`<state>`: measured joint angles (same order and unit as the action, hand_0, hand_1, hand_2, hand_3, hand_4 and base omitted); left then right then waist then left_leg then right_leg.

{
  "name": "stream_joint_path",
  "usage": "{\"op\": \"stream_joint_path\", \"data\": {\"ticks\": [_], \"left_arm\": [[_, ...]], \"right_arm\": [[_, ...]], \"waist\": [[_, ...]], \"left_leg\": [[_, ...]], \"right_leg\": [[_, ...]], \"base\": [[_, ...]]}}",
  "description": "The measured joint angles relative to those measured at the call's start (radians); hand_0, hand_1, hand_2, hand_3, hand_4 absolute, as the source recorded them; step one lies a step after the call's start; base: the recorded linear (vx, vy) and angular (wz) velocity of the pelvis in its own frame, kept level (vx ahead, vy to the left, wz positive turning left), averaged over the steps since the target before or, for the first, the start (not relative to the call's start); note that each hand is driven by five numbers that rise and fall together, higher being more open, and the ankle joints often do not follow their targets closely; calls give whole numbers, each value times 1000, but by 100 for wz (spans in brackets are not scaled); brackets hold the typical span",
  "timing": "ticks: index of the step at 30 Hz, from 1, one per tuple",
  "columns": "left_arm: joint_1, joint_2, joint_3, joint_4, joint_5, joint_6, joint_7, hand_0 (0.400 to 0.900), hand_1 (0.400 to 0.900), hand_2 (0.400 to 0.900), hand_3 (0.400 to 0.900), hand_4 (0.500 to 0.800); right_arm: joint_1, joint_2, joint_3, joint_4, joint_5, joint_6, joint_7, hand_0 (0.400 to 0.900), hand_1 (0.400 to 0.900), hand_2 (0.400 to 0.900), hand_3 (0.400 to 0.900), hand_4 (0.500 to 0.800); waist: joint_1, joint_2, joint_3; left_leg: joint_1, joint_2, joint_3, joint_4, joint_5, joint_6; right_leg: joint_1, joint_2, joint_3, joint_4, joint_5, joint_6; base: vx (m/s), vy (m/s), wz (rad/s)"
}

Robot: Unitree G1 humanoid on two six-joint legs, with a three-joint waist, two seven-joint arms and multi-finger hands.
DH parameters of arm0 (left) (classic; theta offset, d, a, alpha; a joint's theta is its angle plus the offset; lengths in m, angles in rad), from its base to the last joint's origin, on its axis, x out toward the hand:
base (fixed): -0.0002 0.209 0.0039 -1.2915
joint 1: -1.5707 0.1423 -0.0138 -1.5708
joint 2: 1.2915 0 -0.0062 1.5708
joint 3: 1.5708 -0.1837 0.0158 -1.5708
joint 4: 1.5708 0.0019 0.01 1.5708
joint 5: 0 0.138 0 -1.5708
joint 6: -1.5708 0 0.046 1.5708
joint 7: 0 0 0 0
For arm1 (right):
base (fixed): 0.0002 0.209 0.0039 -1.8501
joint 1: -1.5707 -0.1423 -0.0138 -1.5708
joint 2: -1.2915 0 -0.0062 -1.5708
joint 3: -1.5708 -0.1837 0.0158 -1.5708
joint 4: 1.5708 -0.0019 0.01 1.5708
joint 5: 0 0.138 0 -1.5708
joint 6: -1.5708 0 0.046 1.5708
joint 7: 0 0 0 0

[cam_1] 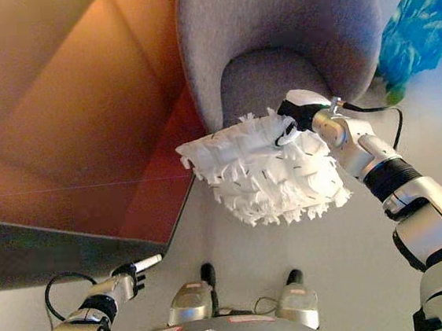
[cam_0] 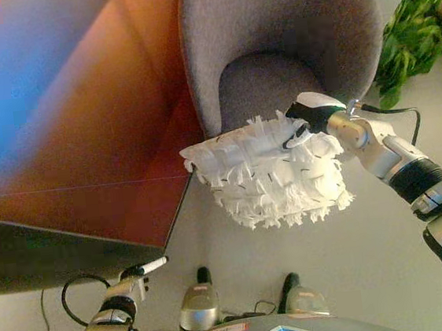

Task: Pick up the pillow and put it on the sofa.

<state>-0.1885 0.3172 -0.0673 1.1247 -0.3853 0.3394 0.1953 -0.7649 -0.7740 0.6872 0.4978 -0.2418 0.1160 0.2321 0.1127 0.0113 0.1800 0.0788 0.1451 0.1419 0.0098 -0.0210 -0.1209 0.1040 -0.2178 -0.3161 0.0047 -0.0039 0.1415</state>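
Floor (cam_0: 358, 262), pale and smooth, lies nearest you, and low at the left you see the left hand (cam_0: 141, 272) hanging idle above it, its fingers straight and relaxed, one white-tipped finger pointing outward, nothing in its hold. Beside it runs the straight edge of a flat, reddish-brown slab, the table (cam_0: 141, 197), which spreads toward the upper left with a sharp corner at its lower end.

Further out you find the pillow (cam_0: 274, 177), a white, shaggy thing covered in ragged strips like torn paper or fleece, rounded at the bottom. It hangs in the air over the floor, just in front of the sofa and overlapping its lower edge. The right hand (cam_1: 295, 120) has it at the upper right side, dark fingers curled down into the fringe and pinching it.

Beyond sits the sofa (cam_0: 270, 34), grey and felt-like, with a rounded shell back and a domed seat cushion. At the far right stands a leafy green plant (cam_0: 409, 39).
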Motion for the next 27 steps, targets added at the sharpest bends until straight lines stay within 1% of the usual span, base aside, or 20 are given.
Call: {"op": "stream_joint_path", "data": {"ticks": [2,4,7,12,14,16,19,20,22,23,24,25,27], "left_arm": [[4,0,15,11,0,9,-12,900,900,900,900,800],[3,-1,16,17,0,12,-18,900,900,900,900,800],[8,-1,18,22,10,12,-37,900,900,900,900,800],[12,-1,18,49,39,14,-42,900,900,900,900,800],[14,0,17,59,49,20,-49,900,900,900,900,800],[13,0,9,59,64,29,-54,900,900,900,900,800],[7,0,-29,60,66,29,-65,900,900,900,900,800],[1,0,-43,61,66,29,-70,900,900,900,900,800],[-12,-4,-63,64,64,27,-74,900,900,900,900,800],[-12,-5,-68,64,62,23,-74,900,900,900,900,800],[-10,-5,-74,67,56,17,-72,900,900,900,900,800],[-10,-5,-89,67,55,11,-71,900,900,900,900,800],[-16,-6,-111,66,42,-1,-71,900,900,900,900,800]], "right_arm": [[0,-6,-23,0,25,-2,0,400,400,400,400,500],[-11,-22,-35,1,71,-1,-1,400,400,400,400,500],[-37,-58,-38,19,150,13,0,400,400,400,400,500],[-109,-58,-38,185,213,35,18,400,400,400,400,500],[-125,-55,-38,251,238,49,19,400,400,400,400,500],[-137,-45,-38,317,243,62,20,400,400,400,400,500],[-182,-11,-38,433,243,83,18,400,400,400,400,500],[-216,7,-37,477,243,100,16,400,400,400,400,500],[-251,11,-37,515,244,121,14,400,400,400,400,500],[-260,10,-37,529,246,125,14,531,531,531,531,579],[-268,10,-34,530,247,132,13,645,645,645,645,647],[-281,10,-33,534,246,145,11,900,900,900,900,800],[-321,15,-25,567,245,161,-5,900,900,900,900,800]], "waist": [[0,-18,-28],[0,-31,-42],[2,-34,-45],[7,-34,-46],[18,-33,-46],[31,-30,-48],[40,-17,-57],[42,-10,-59],[58,7,-60],[62,15,-58],[64,21,-57],[65,27,-54],[75,41,-46]], "left_leg": [[20,4,1,-27,4,-7],[30,6,1,-37,4,-7],[50,6,0,-52,5,-8],[60,6,-3,-57,5,-8],[60,7,-3,-57,5,-8],[54,8,-7,-55,5,-8],[0,9,-31,-38,7,-12],[-35,12,-41,-22,8,-13],[-78,13,-64,-15,13,-15],[-85,14,-78,-14,14,-16],[-90,13,-83,-14,15,-17],[-95,12,-87,-12,16,-17],[-112,10,-93,-12,21,-17]], "right_leg": [[23,11,-3,-33,6,0],[37,17,-2,-49,6,0],[58,20,-3,-62,6,0],[71,28,-6,-72,6,0],[71,28,-7,-72,6,0],[69,28,-9,-73,6,0],[29,28,-18,-66,6,1],[0,27,-17,-59,10,-2],[-35,29,-19,-61,21,-6],[-38,29,-23,-61,22,-5],[-39,28,-25,-61,22,-5],[-42,28,-25,-61,22,-5],[-54,28,-26,-62,23,-4]], "base": [[139,-32,3],[154,-27,4],[156,-31,2],[148,-16,3],[44,1,9],[-64,-7,14],[-191,-31,12],[-222,-22,11],[-118,-23,13],[-49,-26,16],[-72,-28,18],[-94,-16,14],[-214,-1,12]]}}
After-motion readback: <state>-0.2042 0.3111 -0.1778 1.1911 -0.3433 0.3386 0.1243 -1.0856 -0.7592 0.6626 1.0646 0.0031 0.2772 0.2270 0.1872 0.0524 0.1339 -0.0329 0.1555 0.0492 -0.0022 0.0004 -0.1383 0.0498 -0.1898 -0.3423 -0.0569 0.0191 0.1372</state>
